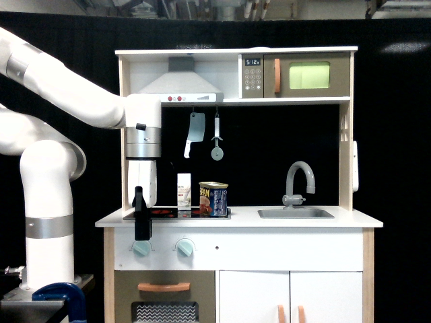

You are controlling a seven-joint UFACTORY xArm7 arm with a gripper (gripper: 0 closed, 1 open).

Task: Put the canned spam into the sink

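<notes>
Exterior view: one xArm7 arm at a white toy kitchen.
Landmark: black stovetop (176,213) on the counter.
Canned spam (213,199): upright on the stovetop's right part; blue label, yellow lettering reads SPAM.
White carton (184,191): on the stovetop, just left of the can.
Microwave display (253,62): reads 5:12.
Gripper (141,225): hangs at the stovetop's left front edge, overlapping the counter face; jaw opening cannot be told; nothing seen held.
Sink (295,213): right of the stovetop, bare counter between; faucet (299,180) behind it.
</notes>
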